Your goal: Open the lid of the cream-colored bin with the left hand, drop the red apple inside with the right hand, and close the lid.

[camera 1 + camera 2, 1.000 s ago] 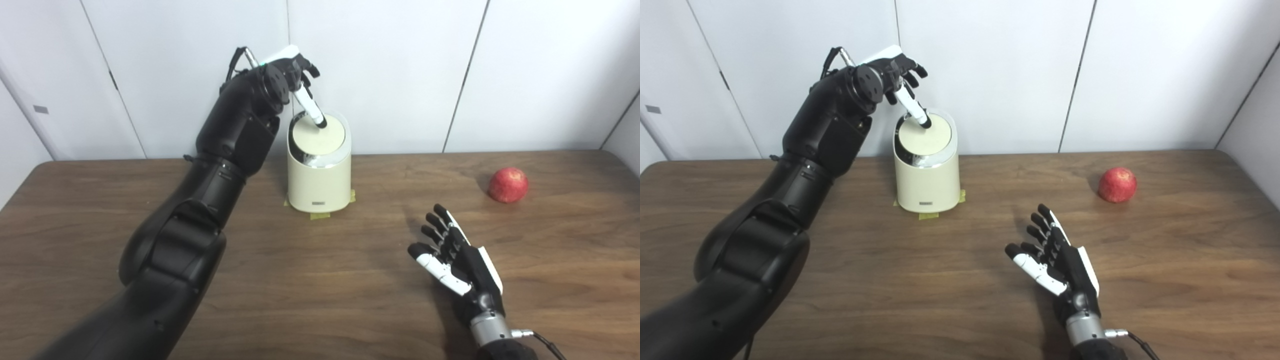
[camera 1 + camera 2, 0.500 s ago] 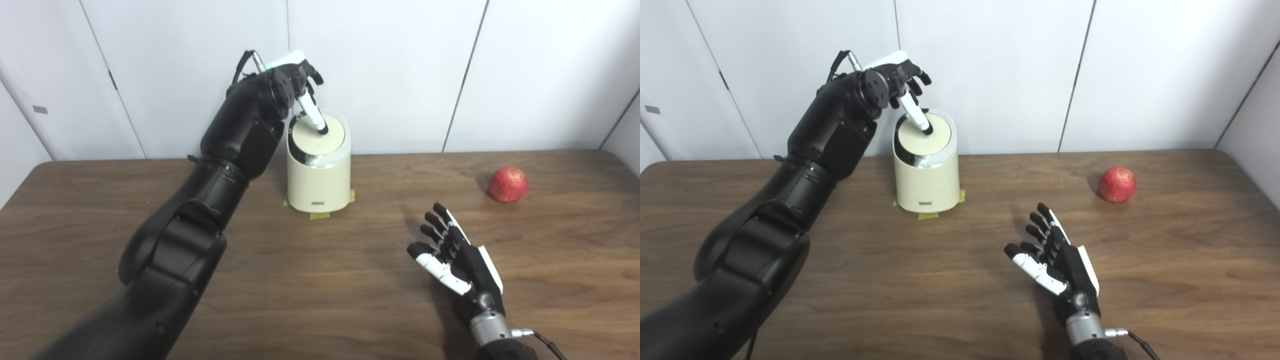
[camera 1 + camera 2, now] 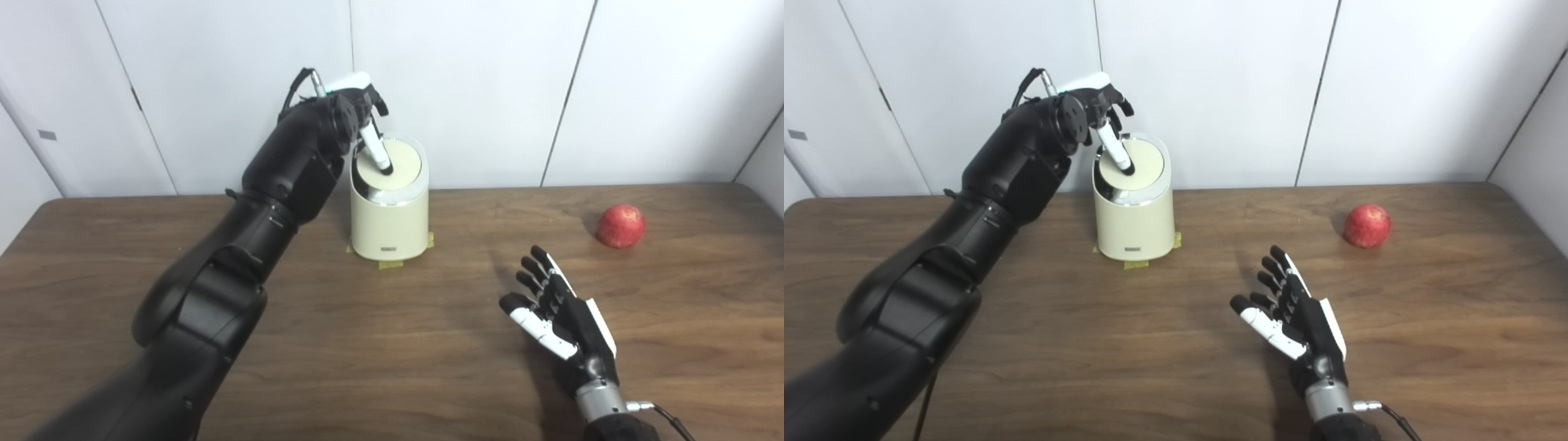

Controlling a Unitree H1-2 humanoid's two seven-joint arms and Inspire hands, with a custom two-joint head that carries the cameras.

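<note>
The cream-colored bin (image 3: 389,226) stands at the back of the wooden table (image 3: 380,343) on bits of yellow tape. Its round lid (image 3: 399,164) lies in the chrome ring, facing up and towards me. My left hand (image 3: 361,110) hangs over the bin from the left; its white thumb (image 3: 373,147) points down and its tip touches the lid, while the other fingers curl above. It holds nothing. The red apple (image 3: 621,226) lies on the table at the right. My right hand (image 3: 560,318) hangs open over the table, palm turned to the left, near the front, well short of the apple.
White wall panels (image 3: 478,86) stand close behind the bin. The table's right edge (image 3: 1534,233) runs just past the apple. Bare wood lies between the bin, my right hand and the apple.
My left hand has come down and a little to the left. Its thumb tip has slid from the lid's back part to about its middle. The right hand and the apple have not moved.
</note>
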